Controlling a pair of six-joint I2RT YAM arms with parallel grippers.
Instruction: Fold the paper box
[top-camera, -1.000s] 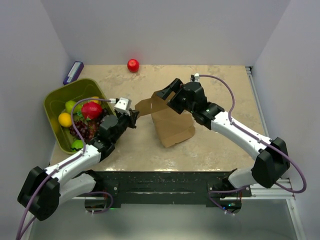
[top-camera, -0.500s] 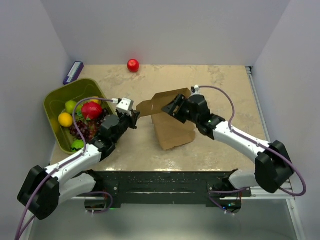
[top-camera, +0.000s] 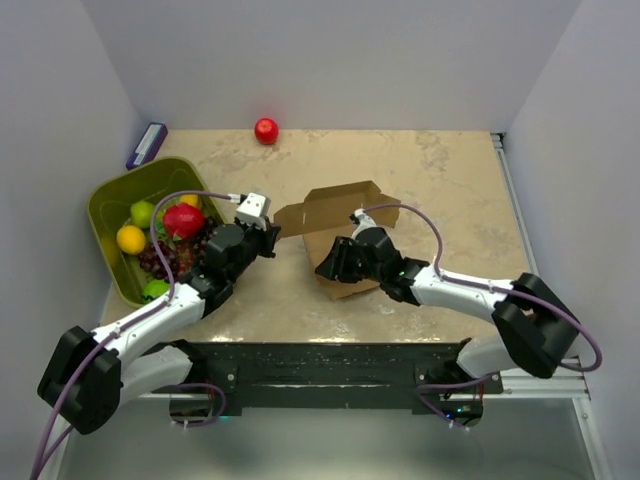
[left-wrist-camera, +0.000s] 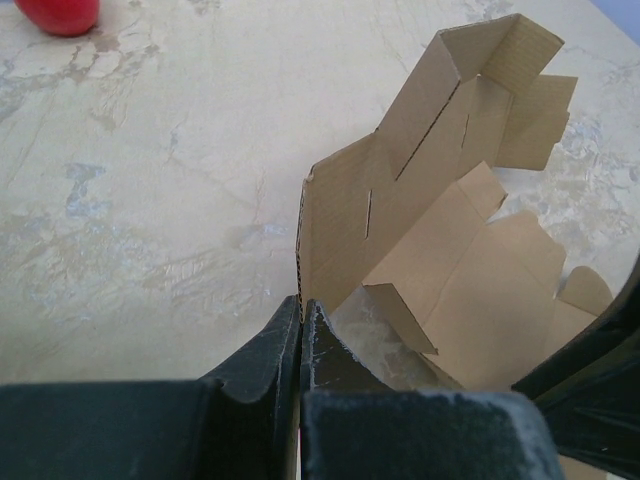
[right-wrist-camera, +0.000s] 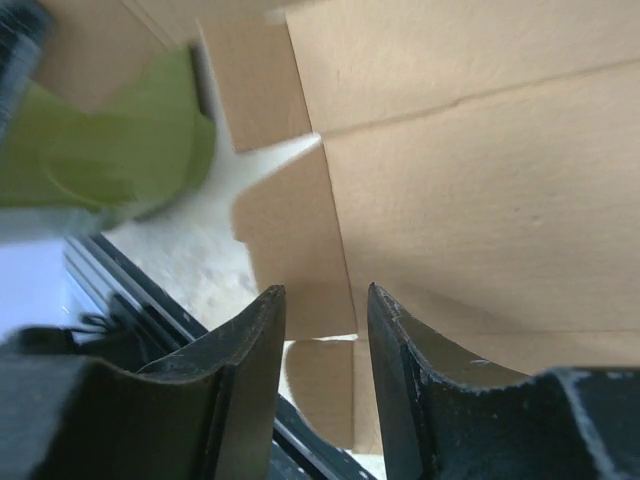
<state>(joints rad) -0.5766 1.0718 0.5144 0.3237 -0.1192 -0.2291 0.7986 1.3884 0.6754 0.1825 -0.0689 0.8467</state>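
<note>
The box lies half folded in the middle of the table, with one wall standing up and the flaps spread flat. The left gripper is closed tight on the box's left corner edge. The right gripper hangs low over the near flaps. Its jaws stand a little apart and I see nothing between them. A green bin stands to the left.
</note>
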